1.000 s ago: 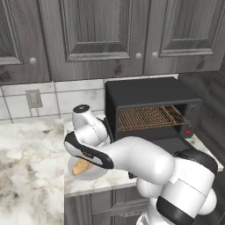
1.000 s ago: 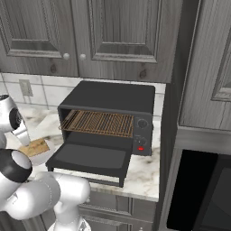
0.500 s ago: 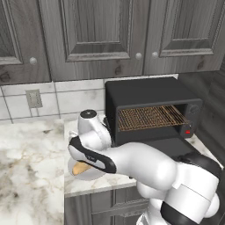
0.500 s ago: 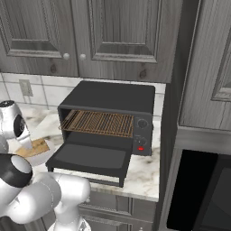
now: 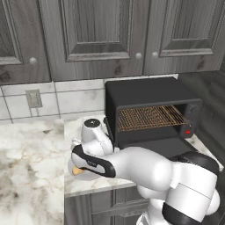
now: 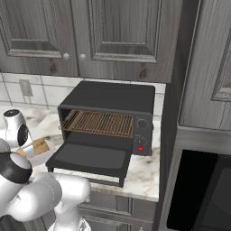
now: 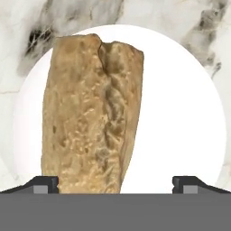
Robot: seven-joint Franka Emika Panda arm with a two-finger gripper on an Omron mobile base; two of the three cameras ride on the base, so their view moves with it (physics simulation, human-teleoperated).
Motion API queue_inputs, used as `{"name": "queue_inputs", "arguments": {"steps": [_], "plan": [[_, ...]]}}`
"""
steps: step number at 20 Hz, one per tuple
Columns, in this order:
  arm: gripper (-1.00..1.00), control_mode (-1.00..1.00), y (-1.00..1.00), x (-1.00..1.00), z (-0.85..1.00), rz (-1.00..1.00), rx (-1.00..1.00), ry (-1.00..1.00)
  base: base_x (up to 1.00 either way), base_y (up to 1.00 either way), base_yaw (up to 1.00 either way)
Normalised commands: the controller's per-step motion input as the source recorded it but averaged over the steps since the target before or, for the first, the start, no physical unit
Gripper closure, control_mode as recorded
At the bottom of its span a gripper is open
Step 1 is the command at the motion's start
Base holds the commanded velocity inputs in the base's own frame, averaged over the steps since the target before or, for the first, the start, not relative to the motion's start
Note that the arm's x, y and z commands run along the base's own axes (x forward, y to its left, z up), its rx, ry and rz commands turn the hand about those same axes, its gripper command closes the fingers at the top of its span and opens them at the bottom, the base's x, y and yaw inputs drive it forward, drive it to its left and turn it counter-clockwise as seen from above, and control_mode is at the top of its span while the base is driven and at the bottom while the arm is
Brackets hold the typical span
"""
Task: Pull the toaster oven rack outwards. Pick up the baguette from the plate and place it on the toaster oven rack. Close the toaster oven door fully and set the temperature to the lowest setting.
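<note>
The claw (image 7: 115, 182) hangs with its two finger tips (image 7: 45, 182) spread wide apart, holding nothing, directly above the baguette (image 7: 92, 117). In the hand view the bread runs lengthwise between the tips, nearer the left one, and lies on the plate (image 7: 180, 117), which rests on the marble counter (image 7: 171, 18). From the left base view the arm's bent forearm covers most of the plate, leaving just a sliver of bread (image 5: 77, 171) visible under the wrist; from the right base view the baguette (image 6: 39, 145) shows beside the white wrist joint. Just to the right of the plate stands the toaster oven (image 6: 110, 97), its door (image 6: 88, 159) dropped fully open and lying flat toward the counter edge. The rack (image 6: 100, 122) sits in the cavity, its front edge slid forward to the opening. The oven's knobs (image 6: 142, 123) are on the right-hand panel. Behind are a tiled wall with an outlet (image 5: 33, 98) and grey cabinets (image 5: 101, 35) overhead.
</note>
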Motion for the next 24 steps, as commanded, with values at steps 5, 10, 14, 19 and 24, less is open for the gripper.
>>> {"name": "queue_inputs", "arguments": {"steps": [5, 10, 14, 19, 24], "plan": [[-1.00, -1.00, 0.04, 0.00, -0.26, 0.00, -0.01, 0.00, 0.00, 0.00, 0.00], [-1.00, -1.00, 0.21, 0.04, -0.30, 0.00, -0.03, 0.00, 0.00, 0.00, 0.00], [-1.00, -1.00, 0.15, 0.01, -0.50, 0.00, -0.02, 0.00, 0.00, 0.00, 0.00], [-1.00, -1.00, 0.01, 0.00, -0.75, 0.00, 0.00, 0.01, 0.00, 0.00, 0.00], [-1.00, -1.00, 0.00, -0.12, -0.18, 0.00, 0.00, -0.19, 0.00, 0.00, 0.00]]}}
